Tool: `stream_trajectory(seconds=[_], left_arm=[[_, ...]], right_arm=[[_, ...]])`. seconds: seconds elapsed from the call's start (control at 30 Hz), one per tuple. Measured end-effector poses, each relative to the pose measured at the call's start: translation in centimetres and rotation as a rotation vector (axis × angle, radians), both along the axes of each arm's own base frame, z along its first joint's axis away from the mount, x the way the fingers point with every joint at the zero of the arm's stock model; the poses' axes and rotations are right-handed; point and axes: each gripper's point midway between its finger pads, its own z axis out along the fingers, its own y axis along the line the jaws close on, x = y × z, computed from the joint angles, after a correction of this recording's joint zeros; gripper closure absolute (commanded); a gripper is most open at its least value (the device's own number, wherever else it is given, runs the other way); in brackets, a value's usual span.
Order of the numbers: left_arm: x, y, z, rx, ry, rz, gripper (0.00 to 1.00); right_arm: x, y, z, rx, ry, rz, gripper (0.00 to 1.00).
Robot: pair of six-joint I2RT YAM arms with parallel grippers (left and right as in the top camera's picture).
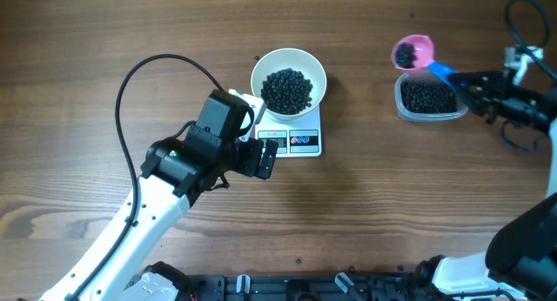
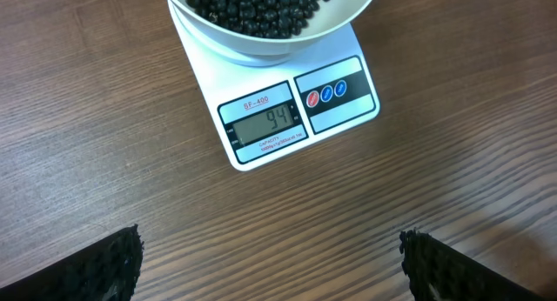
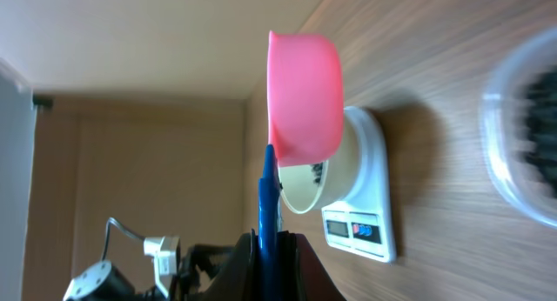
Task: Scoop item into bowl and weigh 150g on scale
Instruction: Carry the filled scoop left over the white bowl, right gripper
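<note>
The beans (image 1: 286, 90) lie mostly in the bowl (image 1: 316, 70), which stands on the scale (image 1: 305, 142). More beans are in the tub (image 1: 400, 102), well right of the scale, and some are in the scoop (image 1: 424, 47), also right of it. I judge them light, hard and quick to roll, so I take them only by scoop, held level. I count one bowl, one scale, one tub and one scoop; the beans are too many to count. My right gripper (image 1: 474, 79) is clenched on the scoop handle. My left gripper (image 2: 274, 279), just before the scale, is released and empty.

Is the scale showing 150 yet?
No, the scale reads 94 with the bowl of beans on it.
</note>
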Motion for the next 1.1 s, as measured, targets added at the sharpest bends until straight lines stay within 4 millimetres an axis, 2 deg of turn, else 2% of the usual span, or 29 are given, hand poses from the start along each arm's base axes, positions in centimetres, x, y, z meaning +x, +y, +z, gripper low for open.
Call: stream_trajectory(seconds=[0.3,0.37,0.57,0.7,0.83,1.1], left_arm=[[0.0,0.0,0.0,0.0,0.0,0.0,0.0],[0.0,0.0,0.0,0.0,0.0,0.0,0.0],[0.0,0.0,0.0,0.0,0.0,0.0,0.0],[0.0,0.0,0.0,0.0,0.0,0.0,0.0],[0.0,0.0,0.0,0.0,0.0,0.0,0.0],[0.0,0.0,0.0,0.0,0.0,0.0,0.0]], right_arm=[[2.0,8.9,1.3,-0.03,-0.132,0.232,0.96],[2.1,10.3,1.4,-0.039,-0.142,0.261,0.96],[2.1,14.9,-0.7,-0.186,-0.13,0.33,0.96],[2.2,16.7,-2.5,-0.354,-0.192,0.373,0.96],[2.7,18.2,-2.9,-0.46,-0.297,0.415,0.96],[3.0,19.0,-3.4,-0.589,-0.433,0.478,0.96]])
